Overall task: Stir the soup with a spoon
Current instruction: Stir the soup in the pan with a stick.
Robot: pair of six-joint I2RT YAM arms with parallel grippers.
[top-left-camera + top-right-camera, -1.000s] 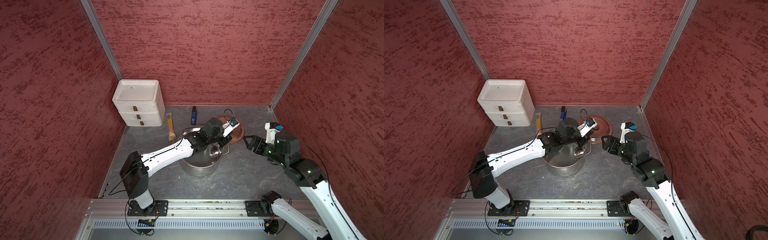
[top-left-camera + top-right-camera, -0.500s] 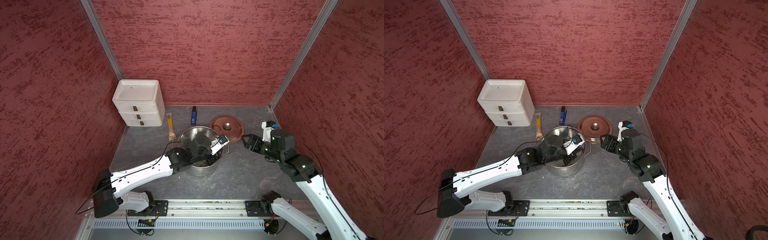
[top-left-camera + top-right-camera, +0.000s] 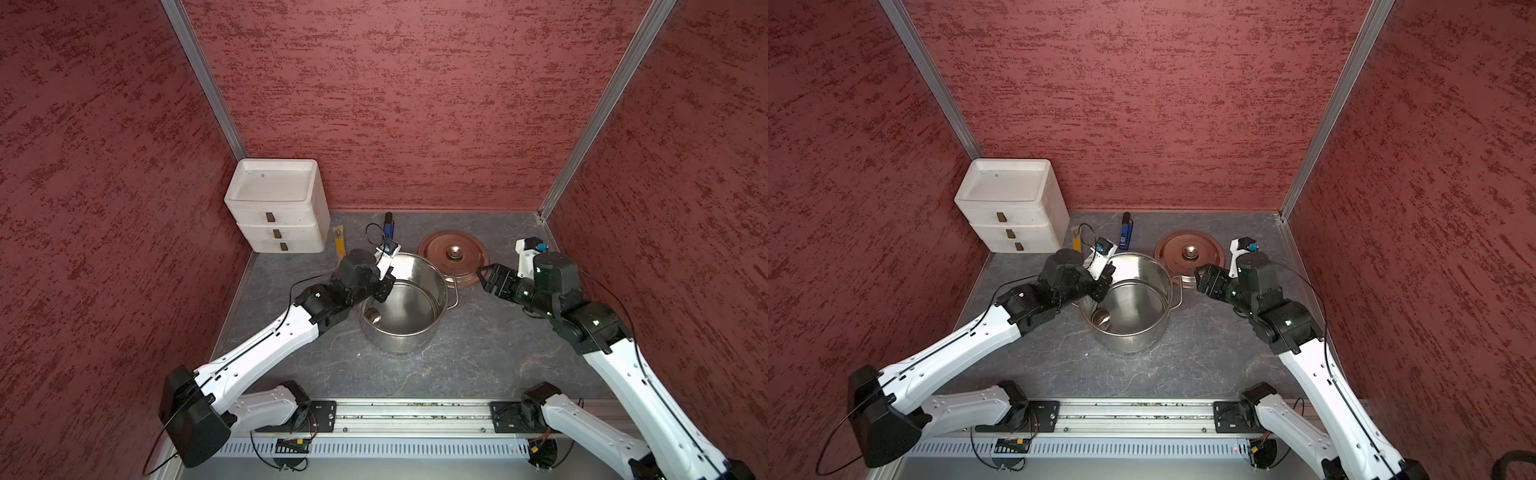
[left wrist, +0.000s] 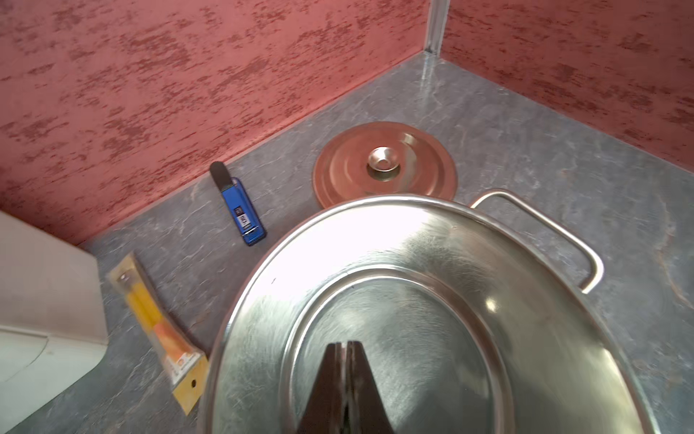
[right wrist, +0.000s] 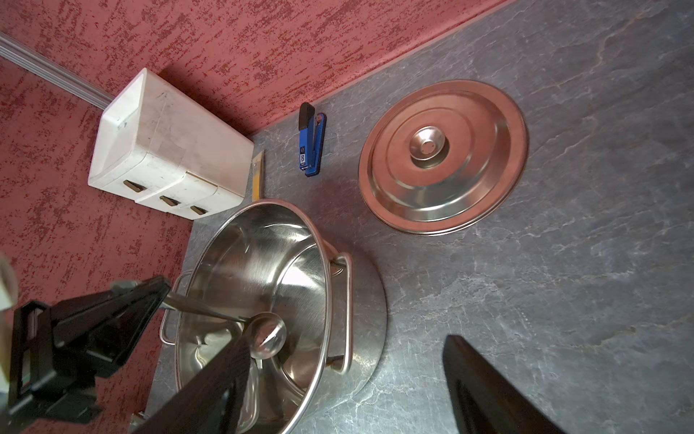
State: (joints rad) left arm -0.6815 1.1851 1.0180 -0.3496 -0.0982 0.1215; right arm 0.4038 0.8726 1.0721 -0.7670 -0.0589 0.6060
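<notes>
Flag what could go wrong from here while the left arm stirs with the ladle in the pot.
The right gripper is open and apart from the pot, so nothing steadies it; the ladle pressing its wall may shove it toward the lid.
The left gripper pinches only the thin handle, so the ladle may twist or slip.
The left wrist hangs close over the rim and may knock it.

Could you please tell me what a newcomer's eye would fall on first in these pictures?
The large shiny steel stockpot in the middle of the table draws the eye first. No soup shows inside it, and the left gripper is shut on a slim metal ladle whose bowl sits low inside. Behind the pot the round lid lies flat, and the right gripper hovers open and empty beside its edge.
</notes>
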